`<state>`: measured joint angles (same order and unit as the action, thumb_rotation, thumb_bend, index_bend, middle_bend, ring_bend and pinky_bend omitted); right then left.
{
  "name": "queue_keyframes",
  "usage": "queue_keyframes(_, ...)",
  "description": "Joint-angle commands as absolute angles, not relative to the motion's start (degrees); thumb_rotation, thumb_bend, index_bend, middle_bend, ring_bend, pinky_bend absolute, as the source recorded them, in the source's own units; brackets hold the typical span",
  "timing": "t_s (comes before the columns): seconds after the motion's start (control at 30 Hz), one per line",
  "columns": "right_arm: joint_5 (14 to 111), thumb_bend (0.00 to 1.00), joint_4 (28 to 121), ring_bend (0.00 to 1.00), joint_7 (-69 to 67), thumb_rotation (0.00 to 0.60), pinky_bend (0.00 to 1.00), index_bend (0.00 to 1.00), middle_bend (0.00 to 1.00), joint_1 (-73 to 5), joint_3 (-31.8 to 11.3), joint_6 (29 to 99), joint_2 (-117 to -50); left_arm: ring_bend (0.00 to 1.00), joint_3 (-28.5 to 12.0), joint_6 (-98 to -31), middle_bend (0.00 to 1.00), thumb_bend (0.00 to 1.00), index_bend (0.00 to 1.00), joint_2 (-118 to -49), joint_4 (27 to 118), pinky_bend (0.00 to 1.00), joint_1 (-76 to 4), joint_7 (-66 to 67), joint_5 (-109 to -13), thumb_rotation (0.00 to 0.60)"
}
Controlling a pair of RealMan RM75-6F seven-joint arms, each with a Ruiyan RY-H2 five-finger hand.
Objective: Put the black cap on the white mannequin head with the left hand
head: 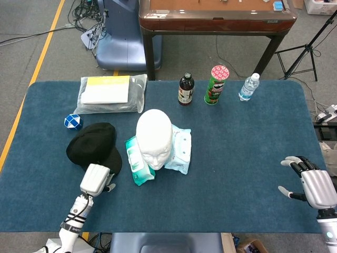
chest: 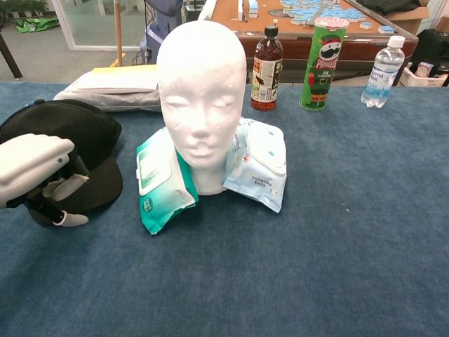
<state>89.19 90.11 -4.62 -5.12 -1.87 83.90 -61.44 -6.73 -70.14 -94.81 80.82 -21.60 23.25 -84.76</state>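
The black cap [head: 93, 143] [chest: 62, 130] lies flat on the blue table, left of the white mannequin head [head: 154, 137] [chest: 202, 91], which stands upright between wipe packs. My left hand [head: 96, 179] [chest: 36, 175] hovers over the near edge of the cap's brim, back of the hand up. Its fingers [chest: 68, 187] are apart and reach down around the brim; no grip on it shows. My right hand [head: 311, 185] stays raised at the table's near right edge with fingers spread and nothing in it. It appears only in the head view.
Two wipe packs, green [chest: 158, 184] and pale blue [chest: 261, 163], lie beside the head. A bagged yellow packet [head: 108, 93] and a blue-white puzzle ball [head: 72, 122] sit at far left. A dark bottle [head: 185, 89], a Pringles can [head: 216, 84] and a water bottle [head: 248, 87] line the back.
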Motion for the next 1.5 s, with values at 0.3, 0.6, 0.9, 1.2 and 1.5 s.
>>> queue_keyframes(0.3, 89.2, 0.12, 90.2, 0.2, -4.4, 0.6, 0.38, 0.32, 0.28, -5.1, -1.8, 83.9, -61.5, 0.61, -7.4, -69.3, 1.0, 0.04, 0.92, -96.3, 77.8, 0.53, -23.2, 23.2, -82.2, 0.6)
queue_keyframes(0.6, 89.3, 0.12, 90.1, 0.2, -4.9, 0.6, 0.38, 0.32, 0.28, -5.1, -1.8, 84.1, -61.4, 0.61, -7.5, -68.4, 1.0, 0.04, 0.92, -97.9, 74.5, 0.53, -24.0, 23.0, -79.9, 0.6)
queue_keyframes(0.9, 89.3, 0.12, 90.1, 0.2, -4.7, 0.6, 0.38, 0.32, 0.28, -5.1, -1.8, 84.0, -61.5, 0.61, -7.5, -68.7, 1.0, 0.04, 0.92, -98.2, 72.4, 0.53, -24.3, 22.2, -78.8, 0.6)
queue_keyframes(1.2, 89.4, 0.12, 90.3, 0.2, -3.8, 0.6, 0.38, 0.32, 0.28, -5.2, -1.7, 84.0, -61.7, 0.61, -8.0, -70.0, 1.0, 0.04, 0.92, -96.1, 71.9, 0.53, -24.1, 20.9, -78.2, 0.6)
queue_keyframes(1.5, 89.3, 0.12, 90.4, 0.2, -3.3, 0.6, 0.38, 0.32, 0.28, -5.3, -1.7, 83.7, -61.9, 0.61, -8.1, -69.7, 1.0, 0.04, 0.92, -94.7, 69.5, 0.53, -23.8, 19.5, -76.8, 0.6)
